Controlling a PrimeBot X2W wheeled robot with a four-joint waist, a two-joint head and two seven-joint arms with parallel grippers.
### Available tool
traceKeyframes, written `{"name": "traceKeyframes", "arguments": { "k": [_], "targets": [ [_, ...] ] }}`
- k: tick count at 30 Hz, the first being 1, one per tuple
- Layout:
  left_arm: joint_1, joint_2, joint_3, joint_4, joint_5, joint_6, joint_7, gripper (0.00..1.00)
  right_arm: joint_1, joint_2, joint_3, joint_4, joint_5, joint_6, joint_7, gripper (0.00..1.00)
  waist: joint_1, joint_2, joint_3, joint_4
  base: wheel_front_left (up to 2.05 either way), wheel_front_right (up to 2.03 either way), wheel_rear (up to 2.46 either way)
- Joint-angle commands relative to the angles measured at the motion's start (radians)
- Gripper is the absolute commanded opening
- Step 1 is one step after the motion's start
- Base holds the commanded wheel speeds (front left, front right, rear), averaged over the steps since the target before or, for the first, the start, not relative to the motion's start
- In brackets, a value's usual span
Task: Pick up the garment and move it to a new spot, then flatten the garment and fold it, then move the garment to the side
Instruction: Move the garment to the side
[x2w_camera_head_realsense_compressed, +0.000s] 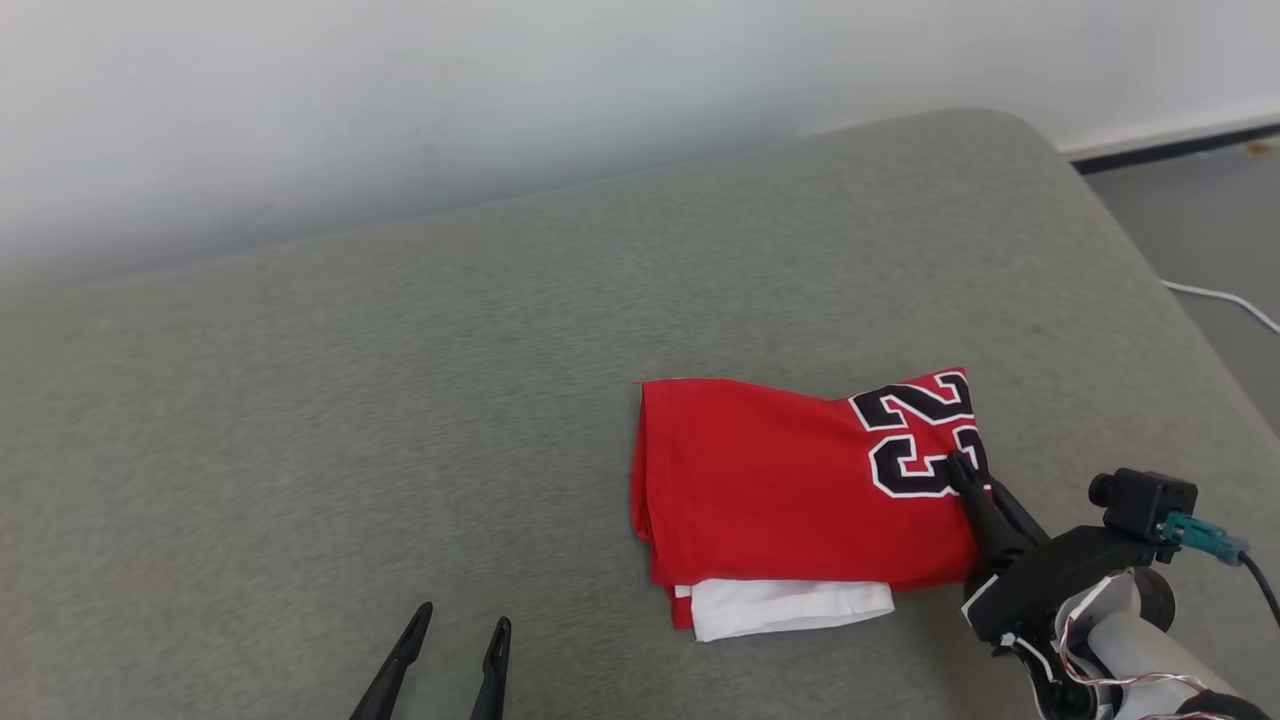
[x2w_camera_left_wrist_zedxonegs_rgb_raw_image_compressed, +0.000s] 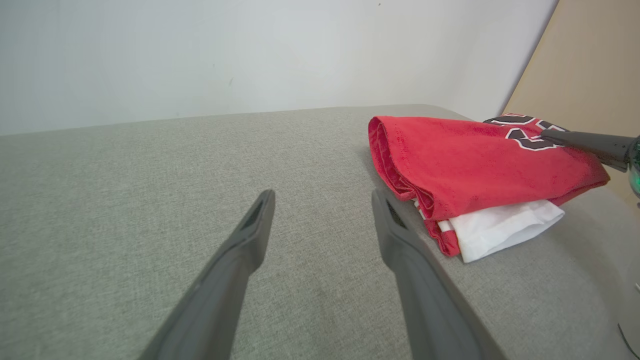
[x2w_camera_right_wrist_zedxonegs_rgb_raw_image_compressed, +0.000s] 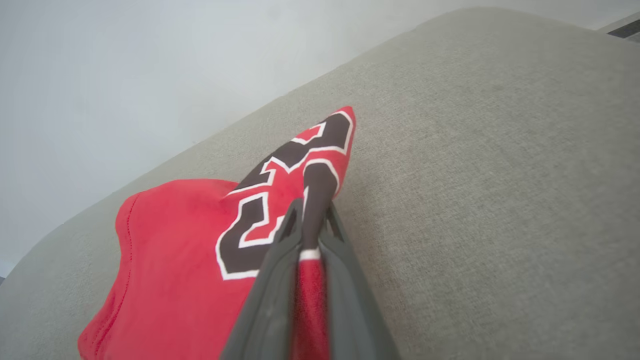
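Note:
The garment (x2w_camera_head_realsense_compressed: 780, 480) is a folded red jersey with black-and-white numerals and a white layer sticking out at its near edge, lying on the grey cushion at centre right. My right gripper (x2w_camera_head_realsense_compressed: 962, 465) is shut on the garment's right edge, over the numerals; in the right wrist view red cloth (x2w_camera_right_wrist_zedxonegs_rgb_raw_image_compressed: 175, 280) is pinched between the two fingers of my right gripper (x2w_camera_right_wrist_zedxonegs_rgb_raw_image_compressed: 310, 212). My left gripper (x2w_camera_head_realsense_compressed: 458, 622) stands open at the lower left, apart from the garment, with nothing between its fingers. In the left wrist view my left gripper (x2w_camera_left_wrist_zedxonegs_rgb_raw_image_compressed: 322, 197) points past the garment's (x2w_camera_left_wrist_zedxonegs_rgb_raw_image_compressed: 475, 160) folded left end.
A grey upholstered surface (x2w_camera_head_realsense_compressed: 400, 400) spans the scene, with a pale wall (x2w_camera_head_realsense_compressed: 400, 100) behind it. Its right edge drops to a floor with a white cable (x2w_camera_head_realsense_compressed: 1225, 298) and a dark baseboard (x2w_camera_head_realsense_compressed: 1160, 148). A tan panel (x2w_camera_left_wrist_zedxonegs_rgb_raw_image_compressed: 590, 65) stands at the right.

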Motion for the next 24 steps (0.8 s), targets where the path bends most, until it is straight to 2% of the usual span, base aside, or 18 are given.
{"name": "traceKeyframes", "arguments": {
  "k": [1,10,18,24],
  "targets": [
    [-0.007,0.004,0.004,0.001,0.011,-0.004,-0.004,1.0,0.012,0.006,-0.009,-0.005,-0.012,0.0,-0.005,0.0,0.0,-0.0001,0.016,-0.084,0.0,0.0,0.0],
    [-0.027,0.025,0.0,-0.002,0.031,-0.016,-0.004,1.0,0.009,0.031,-0.043,-0.035,-0.056,0.0,-0.005,0.0,0.0,-0.0001,0.066,-0.156,0.0,0.0,0.0],
    [-0.11,0.04,-0.016,-0.017,0.042,-0.037,-0.004,1.0,-0.092,0.026,-0.055,-0.046,-0.082,0.0,-0.005,0.0,0.0,-0.0001,0.171,-0.139,0.0,0.0,0.0],
    [-0.209,0.052,-0.035,-0.064,0.055,-0.052,0.013,1.0,-0.246,-0.02,-0.052,-0.054,-0.104,0.0,-0.005,0.0,0.0,-0.0001,0.288,-0.098,0.0,0.0,0.0]
  ]
}}
